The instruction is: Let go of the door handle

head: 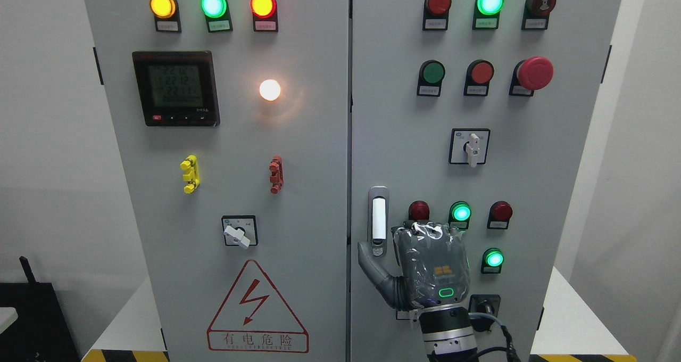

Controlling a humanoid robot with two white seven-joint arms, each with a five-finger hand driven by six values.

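the right hand (425, 261) came up from the bottom edge right of the middle, back of the palm toward the camera, wrist cuff and cable below it. its thumb (372, 269) reached out toward ten o'clock, the tip ending just at the foot of the door handle (378, 221). the other fingers were hidden behind the palm, so whether they were curled or spread could not be told; nothing showed as clasped, and the handle's white lever stood clear above the thumb.

the handle lay at about eleven o'clock from the palm, close by, on the right door (404, 138) near its inner edge. its long axis ran twelve to six, upright in a slim recessed plate. only the thumb seemed to touch or nearly touch its lower end, so letting go likely meant drawing the thumb away toward four o'clock, back along the arm's own line. the left hand did not show.

farther up the door sat a rotary switch (470, 147) at one o'clock from the hand.
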